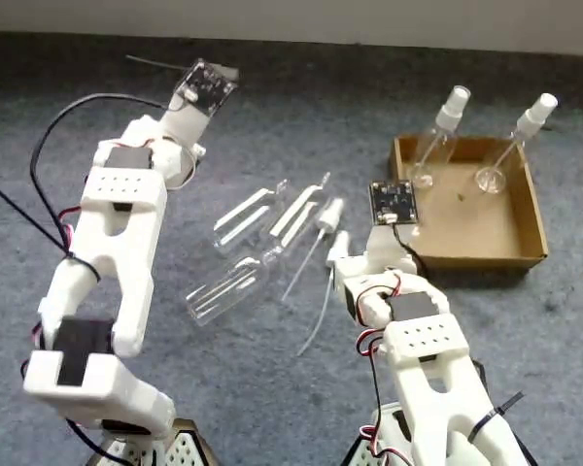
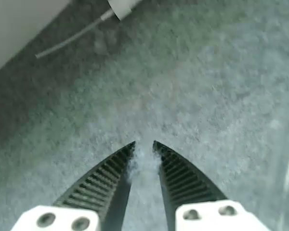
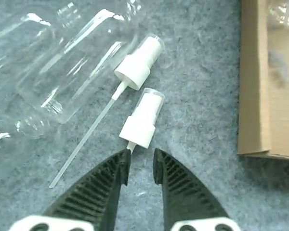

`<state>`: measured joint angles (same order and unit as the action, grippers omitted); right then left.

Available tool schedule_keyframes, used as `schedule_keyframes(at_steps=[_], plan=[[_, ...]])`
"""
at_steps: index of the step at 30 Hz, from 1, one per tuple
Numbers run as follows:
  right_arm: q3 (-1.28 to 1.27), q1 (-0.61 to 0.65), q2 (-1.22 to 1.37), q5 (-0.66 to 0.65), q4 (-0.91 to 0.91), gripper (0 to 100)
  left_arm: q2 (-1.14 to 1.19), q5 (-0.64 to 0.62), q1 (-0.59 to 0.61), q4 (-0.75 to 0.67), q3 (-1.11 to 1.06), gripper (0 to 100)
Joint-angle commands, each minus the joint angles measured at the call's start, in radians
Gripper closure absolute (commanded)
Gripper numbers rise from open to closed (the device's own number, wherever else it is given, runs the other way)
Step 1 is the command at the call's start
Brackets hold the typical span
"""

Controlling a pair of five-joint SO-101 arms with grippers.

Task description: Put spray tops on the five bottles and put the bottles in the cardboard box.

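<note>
right wrist view is showing the right gripper (image 3: 140,156) hanging slightly parted, gripping nothing, just near a loose spray top (image 3: 140,121) on the carpet (image 3: 202,96). the left gripper (image 2: 144,147) is hovering narrowly spread. two capped bottles (image 1: 437,136) are standing in the cardboard box (image 1: 476,260), far right.

High view overlooks all; wrist views hover close, right seemingly sharing spray tops (image 3: 139,126).

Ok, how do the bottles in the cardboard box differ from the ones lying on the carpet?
The two boxed clear plastic bottles stand on their bases in the brown cardboard box; the three carpet bottles lie on their sides. The boxed bottles wear white spray tops; the carpet bottles have none fitted. All are clear plastic.
</note>
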<state>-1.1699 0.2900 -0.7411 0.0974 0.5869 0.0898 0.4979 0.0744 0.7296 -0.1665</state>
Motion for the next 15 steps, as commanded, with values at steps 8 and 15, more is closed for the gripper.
schedule_keyframes(at_steps=[8, 15], plan=[[0.045, 0.015, -0.004, 0.006, -0.025, 94.3, 0.788, 0.006, 0.007, -0.255, 0.891, 99], [0.045, 0.015, -0.004, 0.006, -0.027, 94.3, 1.231, 0.006, 0.013, -0.288, 1.477, 99]])
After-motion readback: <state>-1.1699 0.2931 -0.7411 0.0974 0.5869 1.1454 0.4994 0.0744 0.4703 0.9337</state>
